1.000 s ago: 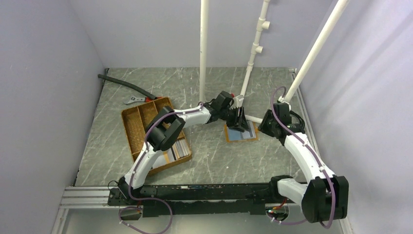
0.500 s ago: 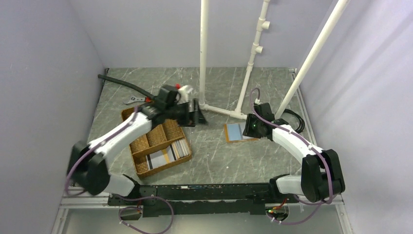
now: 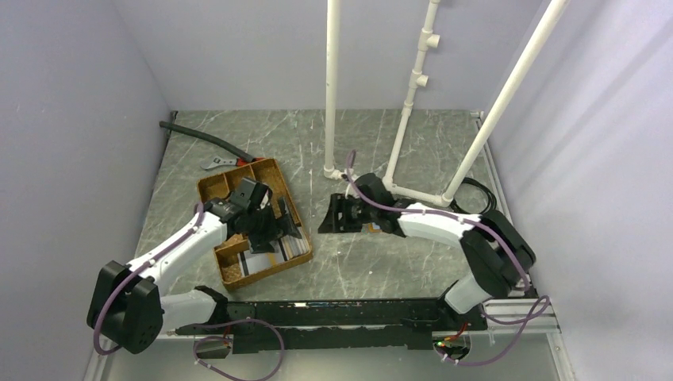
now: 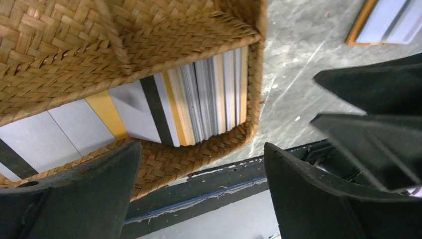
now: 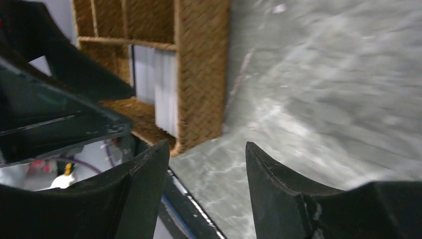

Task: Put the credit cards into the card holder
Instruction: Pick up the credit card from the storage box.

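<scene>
A stack of credit cards (image 4: 199,104), white, grey and yellow-striped, stands on edge in the near compartment of the woven tray (image 3: 214,189); the stack also shows in the top view (image 3: 279,251) and the right wrist view (image 5: 154,89). My left gripper (image 3: 278,225) is open and empty, hovering over that compartment's near right corner (image 4: 201,149). The orange-tan card holder (image 4: 359,31) lies flat on the table with a light blue card (image 4: 390,17) on it. In the top view my right wrist hides it. My right gripper (image 3: 329,216) is open and empty above bare table, pointing at the tray (image 5: 206,147).
White pipes (image 3: 332,87) rise from the table behind the grippers. A black hose (image 3: 202,139) and a red-handled tool (image 3: 218,164) lie at the back left. A black rail (image 3: 317,313) runs along the near edge. The two grippers are close together.
My left gripper swung from the right of the tray to over its near right compartment. My right arm swept left across the card holder, and its gripper now faces the tray.
</scene>
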Action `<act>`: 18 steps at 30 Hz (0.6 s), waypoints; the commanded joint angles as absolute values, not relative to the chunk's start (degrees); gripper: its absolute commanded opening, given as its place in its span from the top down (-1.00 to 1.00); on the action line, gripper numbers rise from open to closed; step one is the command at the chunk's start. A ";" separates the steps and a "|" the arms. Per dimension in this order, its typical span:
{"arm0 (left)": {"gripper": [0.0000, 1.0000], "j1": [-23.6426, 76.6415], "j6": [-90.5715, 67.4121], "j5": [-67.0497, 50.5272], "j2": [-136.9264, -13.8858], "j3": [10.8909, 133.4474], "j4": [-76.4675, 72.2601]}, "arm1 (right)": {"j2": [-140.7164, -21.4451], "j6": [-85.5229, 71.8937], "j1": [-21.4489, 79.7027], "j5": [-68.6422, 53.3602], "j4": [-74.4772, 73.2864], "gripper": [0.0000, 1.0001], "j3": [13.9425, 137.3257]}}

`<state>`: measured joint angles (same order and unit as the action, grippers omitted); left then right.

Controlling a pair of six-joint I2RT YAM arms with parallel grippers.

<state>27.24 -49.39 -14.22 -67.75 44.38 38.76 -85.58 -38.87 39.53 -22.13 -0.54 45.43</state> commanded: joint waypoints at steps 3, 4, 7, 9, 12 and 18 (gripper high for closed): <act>-0.99 27.25 -54.76 -12.37 -65.60 39.85 33.07 | -91.64 -48.52 43.70 -27.66 12.90 -0.22 47.90; -0.99 27.25 -54.64 -12.31 -65.69 38.86 31.68 | -92.15 -49.17 43.88 -27.61 13.38 -0.22 47.91; -0.99 27.25 -54.41 -12.38 -67.34 36.59 28.18 | -93.56 -50.06 44.21 -28.12 13.98 -0.20 48.39; -0.99 27.22 -53.82 -12.54 -68.67 35.32 25.92 | -93.92 -50.18 44.29 -28.02 13.90 -0.19 48.59; -0.99 27.27 -53.20 -14.17 -69.10 32.94 20.65 | -95.01 -50.88 44.45 -28.80 14.67 -0.18 48.81; -0.99 27.30 -53.70 -17.44 -65.13 29.97 12.70 | -96.59 -52.53 45.43 -29.62 16.43 -0.12 48.80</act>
<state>27.35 -53.69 -15.05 -67.35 31.83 21.76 -96.16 -50.83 44.58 -28.27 12.53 47.07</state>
